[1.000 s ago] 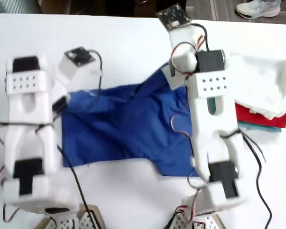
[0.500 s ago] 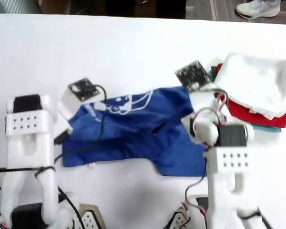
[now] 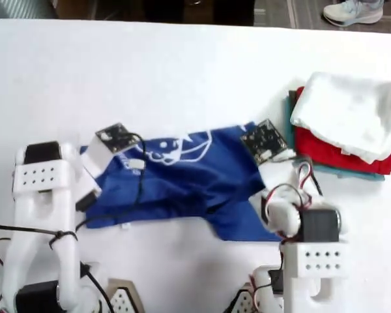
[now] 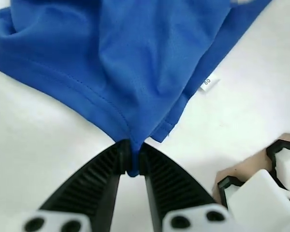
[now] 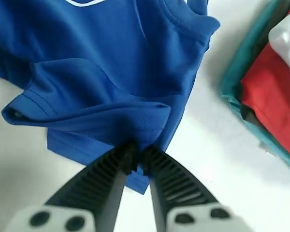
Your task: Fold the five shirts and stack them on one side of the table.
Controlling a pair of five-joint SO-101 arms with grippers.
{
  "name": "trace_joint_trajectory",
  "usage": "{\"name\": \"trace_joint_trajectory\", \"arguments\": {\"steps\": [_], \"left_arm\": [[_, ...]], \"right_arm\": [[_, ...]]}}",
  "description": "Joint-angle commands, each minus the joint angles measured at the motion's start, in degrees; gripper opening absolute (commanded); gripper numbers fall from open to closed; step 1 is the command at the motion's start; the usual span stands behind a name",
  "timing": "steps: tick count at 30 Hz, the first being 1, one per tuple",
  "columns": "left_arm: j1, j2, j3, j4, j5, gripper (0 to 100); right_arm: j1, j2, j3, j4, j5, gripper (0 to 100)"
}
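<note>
Worktop (image 3: 182,72) carries the blue shirt (image 3: 189,176), rumpled and partly folded, white print up. We note the left end effector (image 4: 134,153) pinched closed on a stitched hem at one end of the shirt, and the right end effector (image 5: 137,157) clamped on a doubled fold of blue cloth at the other. We log a stack of folded shirts (image 3: 348,111), white over red over teal, at the worktop's right side, apart from the blue shirt.
</note>
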Motion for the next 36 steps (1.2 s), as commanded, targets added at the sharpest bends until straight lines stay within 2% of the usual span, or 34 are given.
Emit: {"name": "trace_joint_trajectory", "arguments": {"steps": [1,9,15,18,21,23,28,31,33,34,35,36], "left_arm": [[0.0,-1.8,1.5,-0.6,-1.4,3],[-0.1,-1.5,8.5,-7.9,-1.2,3],[-0.1,-1.5,9.6,-9.7,-1.1,3],[-0.1,-1.8,9.2,-9.3,-1.1,6],[-0.5,-1.8,7.2,-7.9,-1.1,17],[-1.0,-1.8,3.4,-5.4,-1.1,21],[-2.4,-1.8,-12.2,1.4,-1.1,21],[-3.2,-1.4,-21.2,3.3,-1.1,20],[-2.5,-1.1,-23.3,2.3,-0.9,12],[-0.9,-0.4,-22.9,0.7,0.5,4],[0.5,0.9,-21.9,-1.2,3.3,1],[1.9,2.9,-20.5,-3.2,5.6,4]], "right_arm": [[1.1,-3.0,0.5,1.2,2.3,2.1],[8.0,-1.8,8.6,-2.1,8.4,2.1],[8.7,-1.6,15.2,-5.2,11.3,2.7],[8.7,-2.1,15.1,-5.1,11.6,11.8],[8.6,-2.2,13.5,-5.0,11.6,25.6],[8.6,-2.2,10.1,-5.0,11.4,28.7],[8.7,-2.0,-1.0,-5.5,10.2,21.4],[8.7,-1.5,-4.0,-9.7,3.3,13.0],[8.0,-1.0,-3.3,-14.7,-1.3,1.2],[6.5,0.1,-2.4,-17.5,-2.7,1.8],[4.5,2.1,-1.6,-19.8,-3.5,3.4],[2.2,4.9,-0.7,-22.2,-4.1,2.1]]}}
